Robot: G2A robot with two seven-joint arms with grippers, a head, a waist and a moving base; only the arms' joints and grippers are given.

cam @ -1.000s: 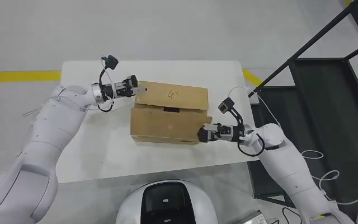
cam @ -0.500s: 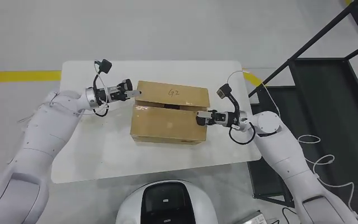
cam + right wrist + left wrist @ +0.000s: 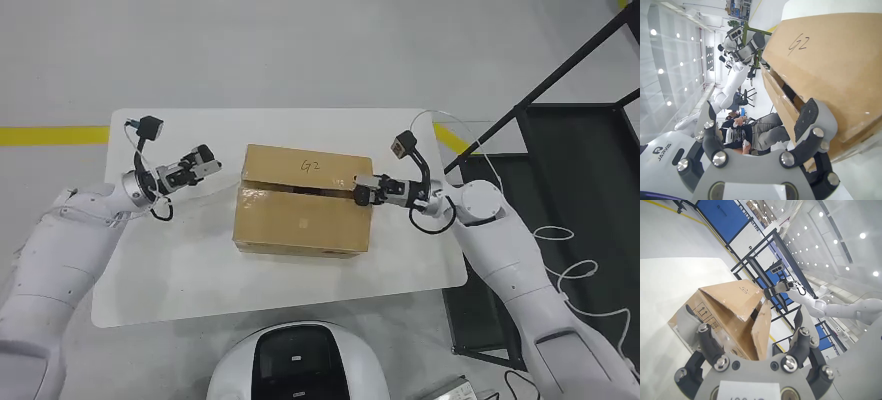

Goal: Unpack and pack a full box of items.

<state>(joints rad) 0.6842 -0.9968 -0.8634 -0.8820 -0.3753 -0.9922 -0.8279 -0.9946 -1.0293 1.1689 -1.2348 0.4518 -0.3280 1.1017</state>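
Top view: cardboard box point(image 3: 303, 215) is sitting in the middle of the white table point(image 3: 170, 270), its two top flaps point(image 3: 310, 167) lying nearly shut with a gap showing along the seam. Left gripper point(image 3: 205, 162) is hovering just off the box's left end, apart from it, jaws spread wide and holding nothing. Right gripper point(image 3: 360, 193) is sitting at the box's right end by the seam, jaws also spread and gripping nothing, one finger point(image 3: 806, 117) lying against the cardboard there.

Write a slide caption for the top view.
Cardboard box on a white table: right hand at one end, left hand clear of the other.
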